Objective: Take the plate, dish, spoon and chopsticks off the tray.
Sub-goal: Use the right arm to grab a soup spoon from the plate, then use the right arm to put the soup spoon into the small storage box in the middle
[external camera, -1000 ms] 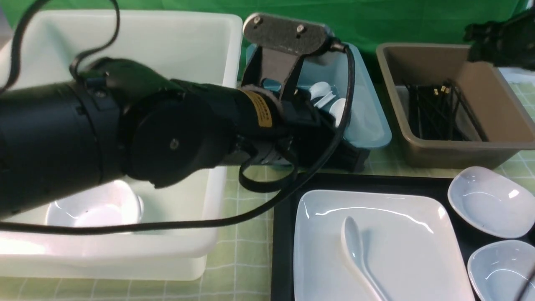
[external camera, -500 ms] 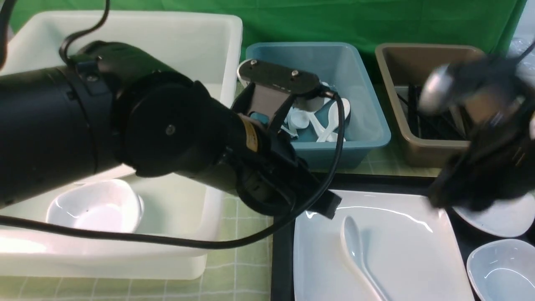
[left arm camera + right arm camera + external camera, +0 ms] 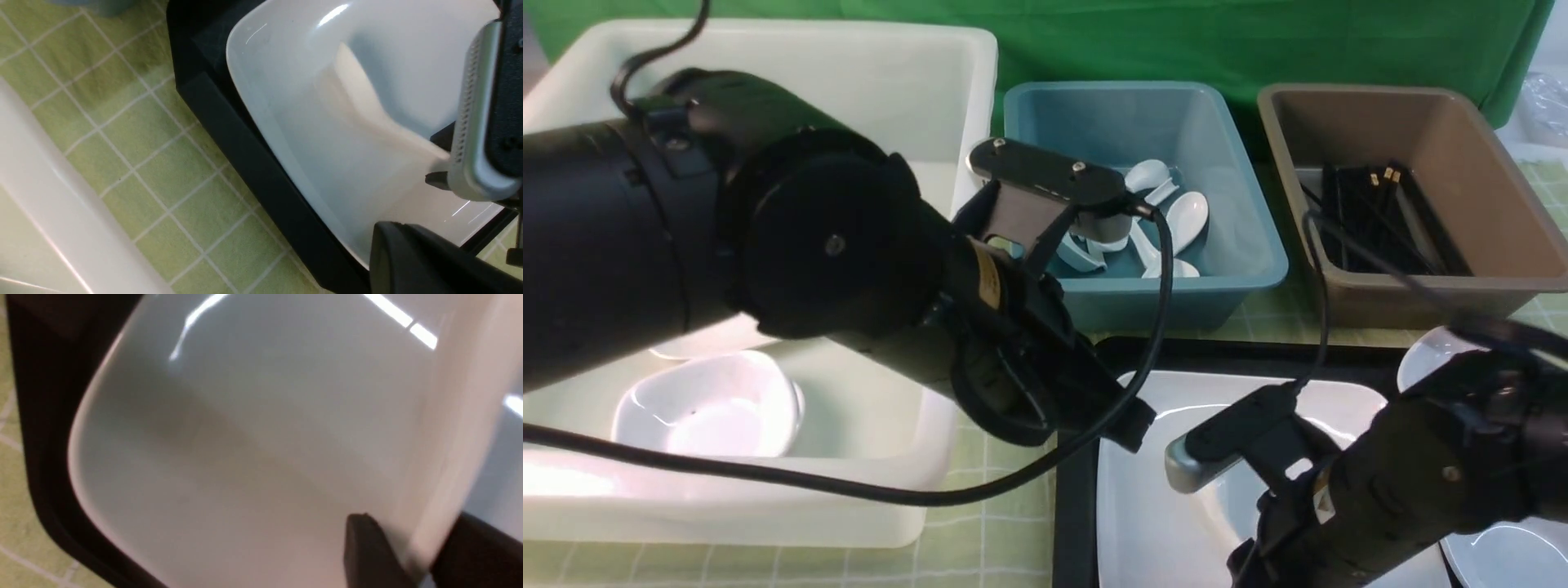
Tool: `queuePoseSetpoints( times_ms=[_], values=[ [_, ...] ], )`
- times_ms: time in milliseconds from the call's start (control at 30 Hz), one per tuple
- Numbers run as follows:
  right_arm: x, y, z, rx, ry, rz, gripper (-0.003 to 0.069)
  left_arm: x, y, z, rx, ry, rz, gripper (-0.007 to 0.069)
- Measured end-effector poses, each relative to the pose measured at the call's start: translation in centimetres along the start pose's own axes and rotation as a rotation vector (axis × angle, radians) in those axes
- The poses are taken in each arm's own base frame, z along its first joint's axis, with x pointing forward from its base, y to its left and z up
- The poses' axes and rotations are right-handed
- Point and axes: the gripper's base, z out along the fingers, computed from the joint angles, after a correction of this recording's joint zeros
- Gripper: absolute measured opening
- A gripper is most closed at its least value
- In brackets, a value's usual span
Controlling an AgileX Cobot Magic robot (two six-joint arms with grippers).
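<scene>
The large white plate [image 3: 1152, 506] lies on the black tray [image 3: 1078, 490]. The white spoon [image 3: 363, 98] lies in the plate; my right arm hides it in the front view. My right gripper [image 3: 421, 547] is low over the plate and open, one finger on each side of the spoon's handle [image 3: 453, 449]. My left gripper [image 3: 1131, 425] hangs over the plate's far left corner; its fingers look shut and hold nothing. Two small white dishes [image 3: 1421, 359] [image 3: 1503, 555] sit on the tray's right side, partly hidden. Black chopsticks [image 3: 1372, 212] lie in the brown tub; none show on the tray.
A big white tub [image 3: 915, 98] at the left holds a small dish [image 3: 711, 404]. A blue tub [image 3: 1241, 245] behind the tray holds several white spoons. A brown tub [image 3: 1503, 286] stands at the back right. Green checked cloth covers the table.
My right arm swung from above the brown tub down onto the plate, over the spoon. My left arm drew back from the blue tub to the plate's far left corner.
</scene>
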Motion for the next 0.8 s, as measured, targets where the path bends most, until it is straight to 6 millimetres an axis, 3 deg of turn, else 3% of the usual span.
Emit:
queuePoseSetpoints(
  times_ms=[100, 200, 267, 433, 500, 533, 633, 667, 700, 733, 800],
  values=[
    [-0.2, 0.0, -0.1, 0.002, -0.012, 0.002, 0.0124, 0.0, 0.2, -0.9, -0.025, -0.022, 0.021, 0.0001],
    [-0.7, 0.1, -0.8, 0.0, -0.025, -0.001, 0.0069, 0.0, 0.5, -2.0, -0.059, -0.052, 0.03, 0.0001],
    [-1.5, 0.2, -2.6, -0.003, -0.071, -0.008, 0.007, 0.0, 0.8, -2.8, -0.09, -0.076, 0.026, 0.0001],
    [-4.9, 0.2, -10.5, 0.016, -0.353, -0.023, 0.007, 0.1, 1.8, -4.3, -0.144, -0.109, -0.004, 0.0001],
    [-6.7, -0.8, -13.8, 0.045, -0.482, -0.003, 0.007, 0.1, 2.3, -4.4, -0.153, -0.11, -0.031, 0.0001],
    [-6.9, -1.0, -14.1, 0.051, -0.495, -0.001, 0.007, 0.1, 2.4, -4.4, -0.155, -0.11, -0.032, 0.0001],
    [-10.8, -4.3, -18.3, 0.115, -0.671, 0.076, 0.007, 0.1, 3.5, -4.5, -0.172, -0.107, -0.076, 0.0001],
    [-11.1, -4.7, -18.2, 0.12, -0.669, 0.085, 0.007, 0.0, 3.5, -4.5, -0.173, -0.107, -0.08, 0.0001],
    [-13.6, -6.6, -18.5, 0.148, -0.693, 0.117, 0.007, 0.0, 3.7, -4.5, -0.168, -0.107, -0.089, 0.0001],
    [-14.5, -7.1, -18.7, 0.154, -0.703, 0.124, 0.007, 0.0, 3.7, -4.5, -0.162, -0.11, -0.089, 0.0001],
    [-16.9, -8.6, -17.1, 0.164, -0.667, 0.145, 0.007, -0.2, 3.5, -4.5, -0.143, -0.127, -0.083, 0.0001]
  ],
)
